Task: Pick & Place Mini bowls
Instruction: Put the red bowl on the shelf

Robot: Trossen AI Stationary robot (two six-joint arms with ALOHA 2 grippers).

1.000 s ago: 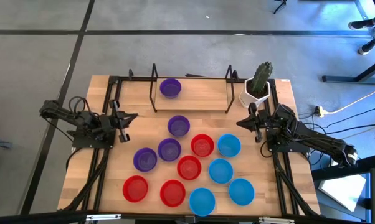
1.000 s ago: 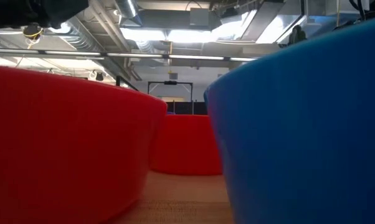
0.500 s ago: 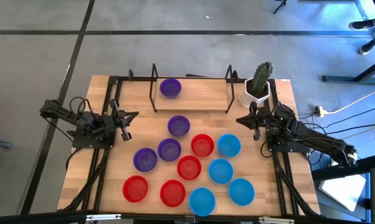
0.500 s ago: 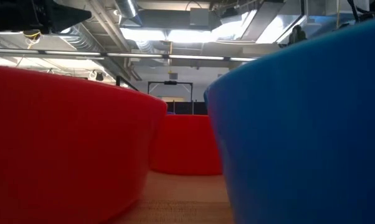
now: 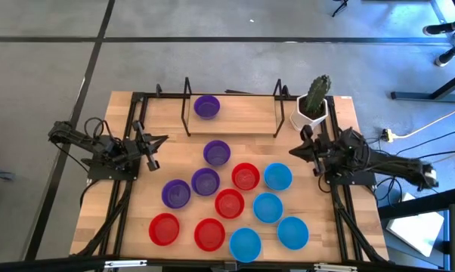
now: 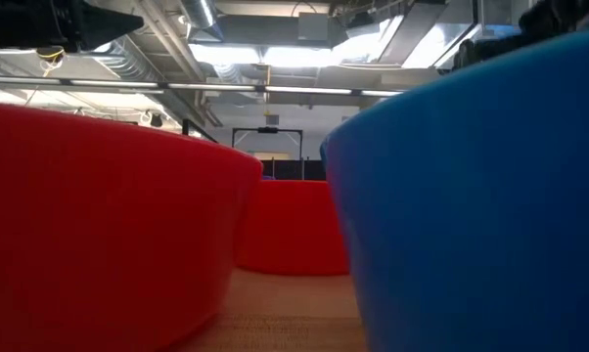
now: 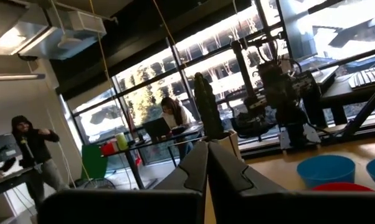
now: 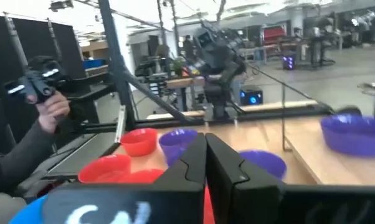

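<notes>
Right gripper [image 5: 306,146] drawn back slightly beside cactus pot [image 5: 312,115]; both jaws together, empty.

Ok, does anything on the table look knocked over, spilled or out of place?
Nothing stands out. The small round plastic bowls all sit upright: one purple bowl alone on the raised wooden shelf, the rest clustered on the wooden table. The white pot with a green cactus stands upright at the table's corner.

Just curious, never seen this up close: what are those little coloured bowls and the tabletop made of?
The mini bowls look like plastic: solid purple, red and blue, smooth with a slight sheen. The table looks like pale wood, apparently glued strips, since lengthwise grain lines show.
</notes>
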